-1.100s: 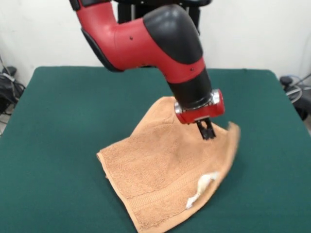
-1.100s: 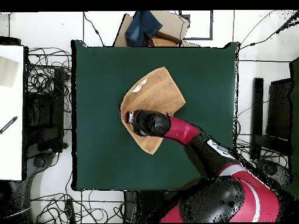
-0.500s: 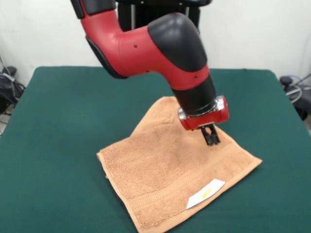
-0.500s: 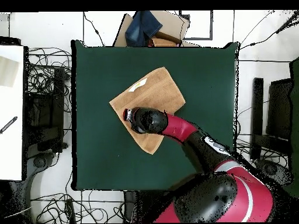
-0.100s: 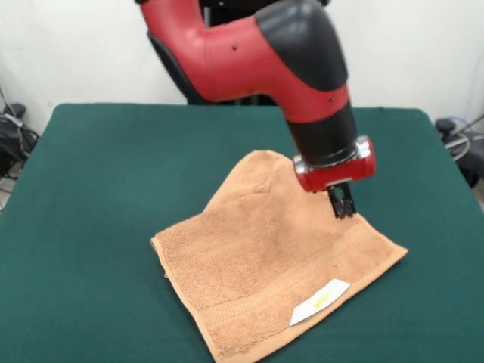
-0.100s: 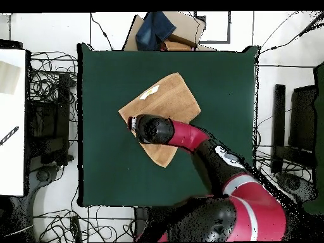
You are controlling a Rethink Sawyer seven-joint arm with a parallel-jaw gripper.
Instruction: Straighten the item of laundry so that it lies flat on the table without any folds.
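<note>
The orange-tan towel (image 5: 272, 283) lies spread on the green table (image 5: 98, 197), its white label (image 5: 321, 301) nearest the camera, beside the near hem. Beyond the label, at the towel's right edge, the gripper (image 5: 342, 206) hangs just above the cloth, fingers together, holding nothing.

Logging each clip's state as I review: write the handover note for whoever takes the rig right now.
Pincer: shut, holding nothing, just above the towel's edge on the picture's right in the front view.
Towel: spread label-up on the green table, the label lying flat.
Done: most corners are out and most of it lies flat.
Left: unfold the far-left part, still tucked under; a raised ridge runs from the far corner toward the middle; smooth it, then lift the arm clear.
</note>
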